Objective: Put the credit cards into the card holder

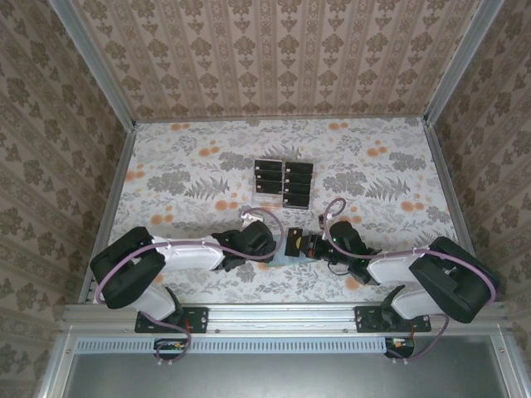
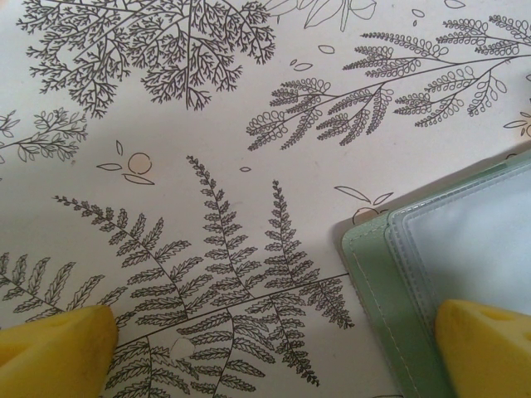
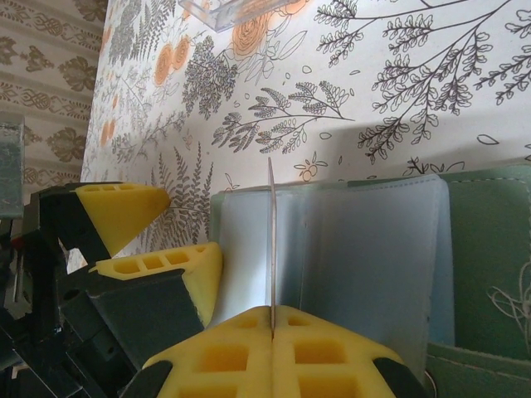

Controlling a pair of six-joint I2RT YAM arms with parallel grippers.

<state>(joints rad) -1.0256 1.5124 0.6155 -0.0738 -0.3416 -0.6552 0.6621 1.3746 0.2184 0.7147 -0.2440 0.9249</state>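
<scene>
I saw the left arm (image 1: 158,257) reach in from the near left corner of the flower-printed worktop (image 1: 182,166) toward the middle of the near edge. Its jaws stood wide apart with nothing between them. In the left wrist view one yellow pad (image 2: 54,348) hung over bare worktop, and the other pad (image 2: 485,348) sat over the left margin of the card holder (image 2: 373,265); I could not tell whether it touched. The card holder (image 1: 282,260) lay open and flat close to the near edge, about midway between the left and right edges and right between the two sets of jaws. Its sage-green cover faced down and its clear sleeves faced up. Beyond it, around the middle of the worktop and well apart from both arms, the rest of the credit cards (image 1: 284,182) sat in two columns in a clear rack (image 3: 217,10). Just right of the left jaws, a single credit card (image 3: 271,232) was held tilted over the open holder, so thin in the right wrist view that I read it only as a line crossing the clear sleeve. The right jaws were pressed together on the near end of that card, which was pinched between the two yellow pads (image 3: 224,356). The right arm (image 1: 440,278) came in from the near right corner.
</scene>
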